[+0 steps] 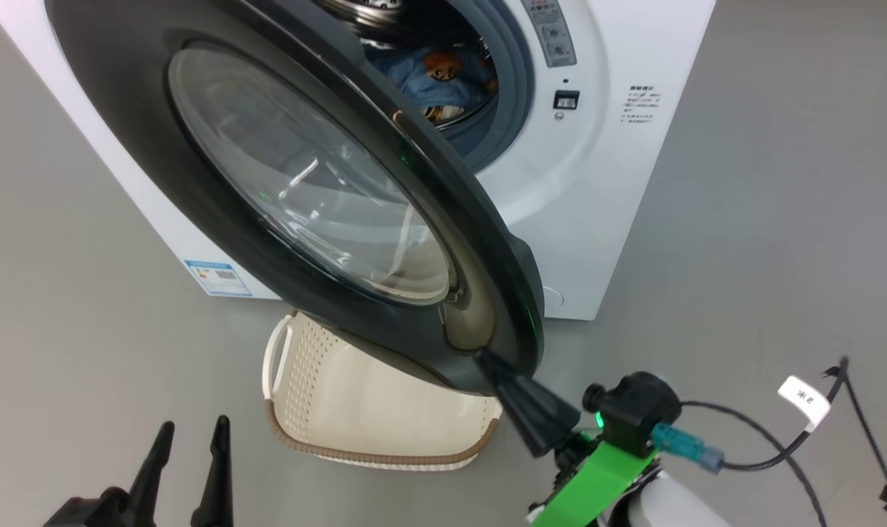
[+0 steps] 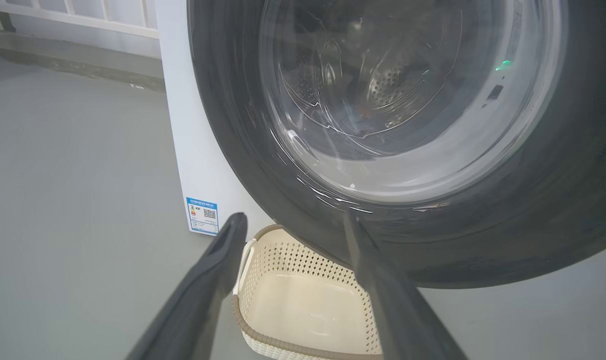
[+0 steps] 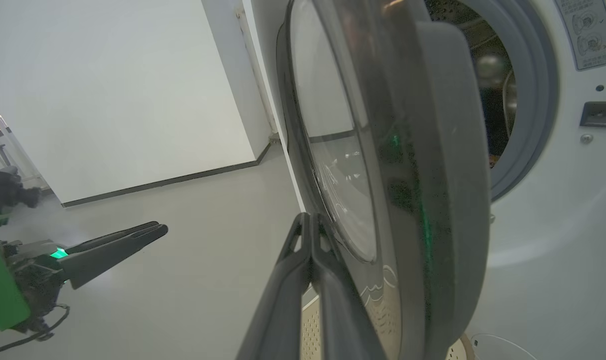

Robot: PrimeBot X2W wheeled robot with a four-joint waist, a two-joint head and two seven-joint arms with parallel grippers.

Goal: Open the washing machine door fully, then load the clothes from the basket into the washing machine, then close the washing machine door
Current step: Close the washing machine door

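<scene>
**Evidently the closing push: shut fingers on the door, basket empty**

The washing machine door stands swung out from the washing machine, its free edge towards the robot and the drum mouth uncovered behind it. Past that edge, inside the drum, lie the clothes, blue with an orange face showing. Directly beneath the door's lower rim sits the basket, with nothing in it. Loading therefore looks finished, and only the closing remains.

That would explain the right gripper. Its two fingers are pressed together into one blunt point, and they meet the door's outer black rim at its lowest part, just beside the glass. Closed fingers suit a shove better than a grasp, and the outer side is the side to press from to swing the door home.

The left gripper hangs well apart from the door, on the hinge side. Its fingers are spread wide and hold nothing, probably kept there out of the door's path.
</scene>
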